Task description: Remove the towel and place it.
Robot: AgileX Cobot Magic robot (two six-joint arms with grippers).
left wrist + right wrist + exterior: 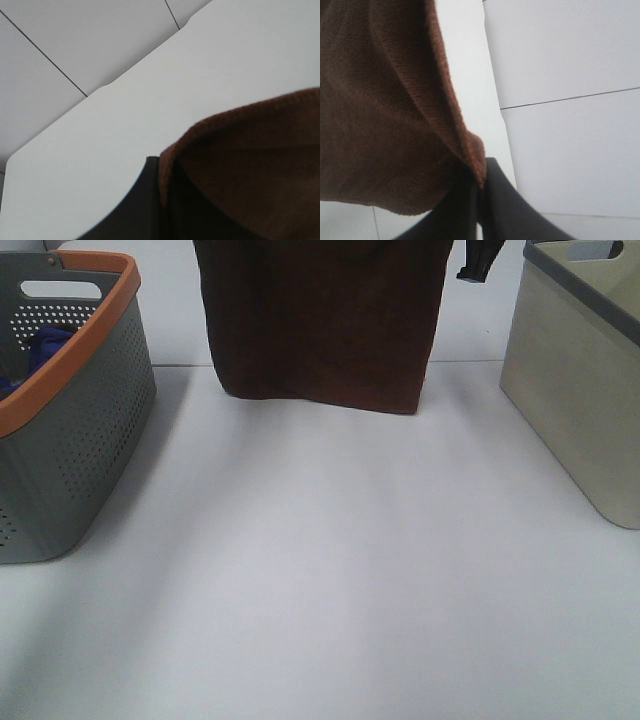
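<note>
The towel (325, 320) is matt terry cloth with a fuzzy nap and a ribbed hem. The grey basket (90, 450) is matt, perforated plastic with a smooth orange rim (80, 340); the blue cloth (45, 343) inside looks soft. The beige bin (575, 400) is smooth plastic. The table (330, 580) is smooth and white with a faint sheen. The gripper fingers (505, 215) are smooth, matt black.

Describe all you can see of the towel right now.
The towel is dark reddish-brown terry, hanging flat like a curtain, its top out of the high view. The left gripper and right gripper each pinch a hemmed edge. Its lower hem hangs near the table; contact unclear.
</note>
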